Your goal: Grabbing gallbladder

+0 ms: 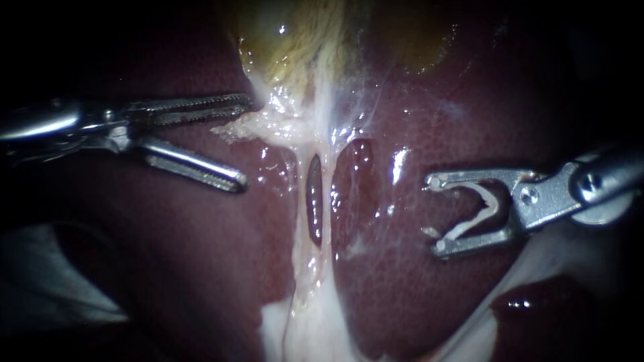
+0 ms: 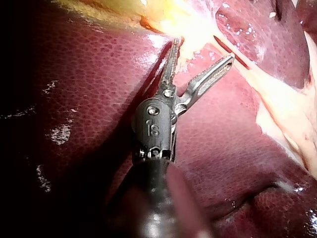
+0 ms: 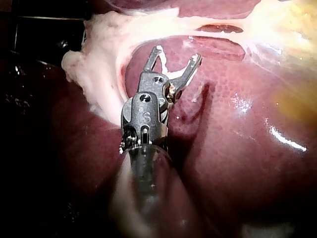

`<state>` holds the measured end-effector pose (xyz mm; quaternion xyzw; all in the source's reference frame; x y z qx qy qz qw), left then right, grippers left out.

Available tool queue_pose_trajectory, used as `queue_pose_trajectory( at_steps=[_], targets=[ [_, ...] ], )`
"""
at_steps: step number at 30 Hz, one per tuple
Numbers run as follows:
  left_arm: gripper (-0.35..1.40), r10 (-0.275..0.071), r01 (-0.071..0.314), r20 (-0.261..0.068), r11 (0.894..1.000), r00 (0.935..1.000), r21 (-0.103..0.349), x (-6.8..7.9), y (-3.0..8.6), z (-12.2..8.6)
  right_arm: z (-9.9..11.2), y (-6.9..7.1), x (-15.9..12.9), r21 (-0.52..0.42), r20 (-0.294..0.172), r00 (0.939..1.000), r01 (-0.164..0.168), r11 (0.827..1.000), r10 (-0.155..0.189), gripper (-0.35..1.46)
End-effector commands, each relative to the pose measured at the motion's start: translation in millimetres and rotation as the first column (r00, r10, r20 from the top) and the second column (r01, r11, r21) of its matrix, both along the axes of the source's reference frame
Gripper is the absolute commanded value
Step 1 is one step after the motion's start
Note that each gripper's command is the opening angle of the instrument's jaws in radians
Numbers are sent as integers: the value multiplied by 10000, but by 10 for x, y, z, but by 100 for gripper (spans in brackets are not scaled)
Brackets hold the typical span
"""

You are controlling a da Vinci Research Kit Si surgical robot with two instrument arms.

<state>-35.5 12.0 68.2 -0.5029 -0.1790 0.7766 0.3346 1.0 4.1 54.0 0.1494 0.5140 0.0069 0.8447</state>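
The yellowish gallbladder (image 1: 288,47) lies at the top of the endoscope view, narrowing into pale whitish tissue (image 1: 288,124). My left instrument (image 1: 245,141) comes in from the left with its jaws open. Its upper toothed jaw lies with its tip against that pale tissue, and the lower jaw hangs over the liver (image 1: 201,268). The left wrist view shows the same: the left instrument (image 2: 204,49) open, one jaw tip at the gallbladder's (image 2: 148,15) pale edge. My right instrument (image 1: 435,214) hovers open over the liver at right, a white clip loaded between its jaws; the right instrument (image 3: 178,53) is a clip applier.
A pale tube (image 1: 323,174) runs down from the gallbladder's neck beside a gap between two pale strands, through which the dark liver shows. White fatty tissue (image 1: 302,328) spreads at the bottom and shows as the white fatty tissue (image 3: 99,34) beside the right instrument. Dark red liver (image 3: 237,148) surrounds everything.
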Motion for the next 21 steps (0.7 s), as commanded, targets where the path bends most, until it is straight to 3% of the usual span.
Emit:
queue_pose_trajectory(
  at_steps=[1,7,12,21],
  targets=[
    [71,-3,3,13,10000,10000,5,-1,0,1,0,0,0,0,0,10000,1,10000,-1,50],
    [61,9,-8,-63,9998,10000,187,-5,-1,6,0,0,-1,0,-2,10000,3,10000,-3,50],
    [32,-26,29,-83,9995,10000,306,-6,0,6,0,0,-1,0,-2,10000,3,10000,-3,50],
    [0,-138,146,-118,9977,9998,657,-5,2,5,0,0,-1,0,-2,10000,3,10000,-3,50]
  ],
)
